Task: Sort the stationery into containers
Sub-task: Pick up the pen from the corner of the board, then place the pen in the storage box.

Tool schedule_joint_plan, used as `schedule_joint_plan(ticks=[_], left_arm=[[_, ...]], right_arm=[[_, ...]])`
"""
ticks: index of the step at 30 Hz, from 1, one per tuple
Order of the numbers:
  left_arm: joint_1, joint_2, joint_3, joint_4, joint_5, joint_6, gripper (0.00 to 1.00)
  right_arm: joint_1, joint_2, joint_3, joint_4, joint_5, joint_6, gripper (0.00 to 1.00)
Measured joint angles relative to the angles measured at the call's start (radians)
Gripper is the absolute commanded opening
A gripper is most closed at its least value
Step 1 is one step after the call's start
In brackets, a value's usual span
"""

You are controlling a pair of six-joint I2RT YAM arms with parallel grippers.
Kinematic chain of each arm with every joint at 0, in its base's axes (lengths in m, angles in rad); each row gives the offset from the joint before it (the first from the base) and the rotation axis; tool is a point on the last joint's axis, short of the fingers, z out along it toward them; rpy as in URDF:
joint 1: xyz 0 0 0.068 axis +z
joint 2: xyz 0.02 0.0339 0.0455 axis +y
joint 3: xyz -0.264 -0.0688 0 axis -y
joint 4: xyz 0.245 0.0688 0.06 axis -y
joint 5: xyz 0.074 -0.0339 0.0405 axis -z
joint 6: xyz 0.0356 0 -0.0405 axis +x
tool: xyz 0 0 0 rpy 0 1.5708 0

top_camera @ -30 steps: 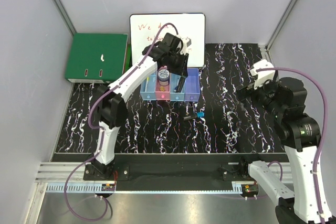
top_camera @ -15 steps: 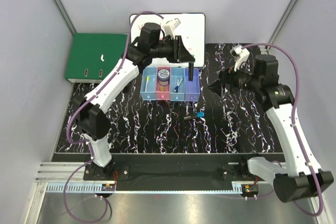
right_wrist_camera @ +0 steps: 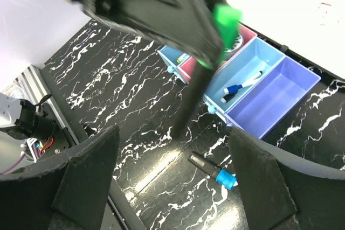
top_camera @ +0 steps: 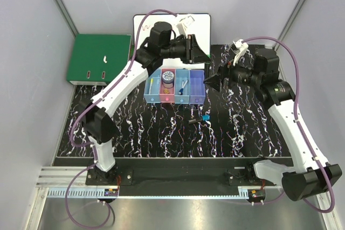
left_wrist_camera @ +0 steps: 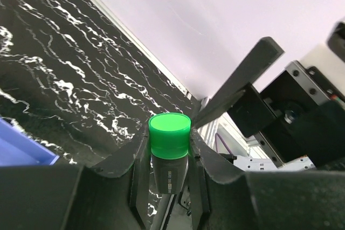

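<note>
Left hand (left_wrist_camera: 170, 152) pinched, right hand (right_wrist_camera: 172, 187) splayed.

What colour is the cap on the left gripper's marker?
Green cap on the marker; left wrist view shows it best.

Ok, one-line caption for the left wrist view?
Left tool clamped on a green-capped black marker, with the black marbled table behind.

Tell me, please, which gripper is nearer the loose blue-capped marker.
Right. The right gripper hangs just beyond the blue-capped marker; the left gripper, holding a green-capped marker, is back by the bins.
</note>
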Motion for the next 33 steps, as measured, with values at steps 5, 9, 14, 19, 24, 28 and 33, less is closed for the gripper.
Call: schedule_joint_plan(ticks=[5,9,14,19,24,28,33], left_arm=[[-0.019,0.039,0.019,0.013,0.007,-0.019,0.0],[-0.03,0.04,0.019,0.025,0.013,-0.034,0.0],[-0.035,0.04,0.019,0.052,0.027,-0.055,0.0],[-0.036,0.04,0.019,0.056,0.037,-0.07,0.0],[-0.033,0.037,0.019,0.056,0.041,-0.075,0.0],[-0.026,0.036,0.02,0.056,0.034,-0.073,0.02],[-0.025,0.036,0.024,0.061,0.034,-0.079,0.72]], right_arm=[[0.017,0.013,0.008,0.016,0.007,0.0,0.89],[0.019,0.023,0.008,0.026,0.024,-0.001,0.88],[0.02,0.027,0.008,0.035,0.043,-0.004,0.77],[0.021,0.027,0.008,0.046,0.07,-0.008,0.39],[0.02,0.028,0.008,0.045,0.122,-0.01,0.13],[0.019,0.028,0.008,0.045,0.158,0.0,0.01],[0.019,0.025,0.008,0.05,0.172,-0.006,0.0]])
